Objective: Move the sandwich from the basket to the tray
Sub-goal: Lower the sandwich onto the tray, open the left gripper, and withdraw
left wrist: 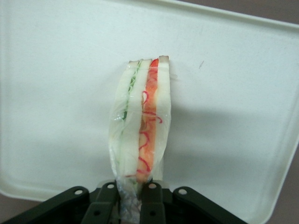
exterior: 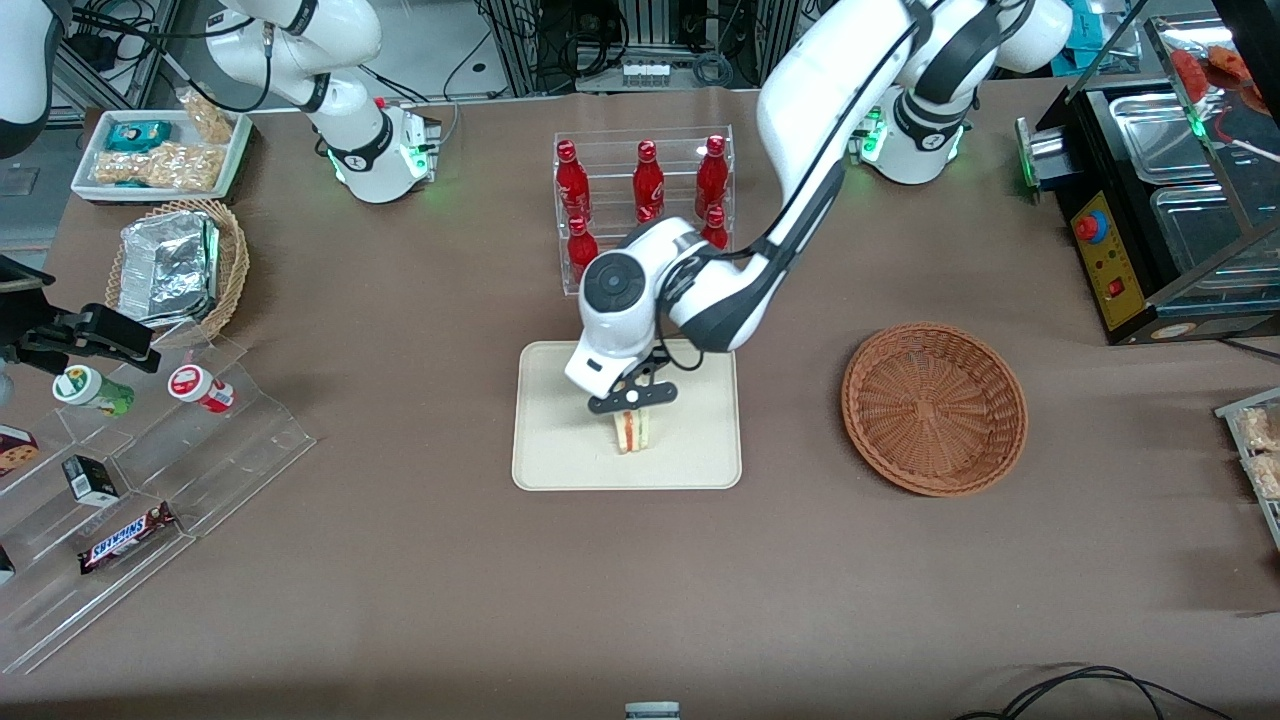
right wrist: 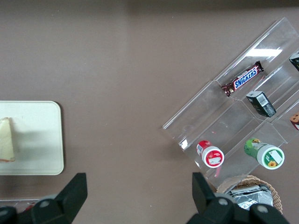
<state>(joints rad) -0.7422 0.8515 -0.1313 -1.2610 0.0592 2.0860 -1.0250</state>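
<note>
1. Right now the gripper [exterior: 631, 400] hangs over the tray [exterior: 560, 465], clamped narrow on the sandwich [exterior: 631, 430], which stands on edge with its filling stripe facing up toward the wrist.
2. From the wrist camera the sandwich [left wrist: 140, 126] is pinched at one end between the two fingers [left wrist: 152, 205], its other end reaching out over the tray [left wrist: 233, 93]; whether its lower edge already rests on the tray I cannot say for certain, though it looks to be touching or nearly so.
3. It sits around the middle of the tray, somewhat nearer the front edge and well in from both side edges, so the spot looks fine for a release.
4. The basket [exterior: 935, 407] sits empty toward the working arm's end of the bench, well apart from the tray.
5. To do this step well, I'd say settle the wedge fully onto the tray first, then part the fingers slowly.
6. Standing on a thin edge, soft bread may tip as the grip goes; that matters little so long as it falls within the rim.
7. Lift straight up afterwards, so a finger doesn't drag the wrapper along.
</note>
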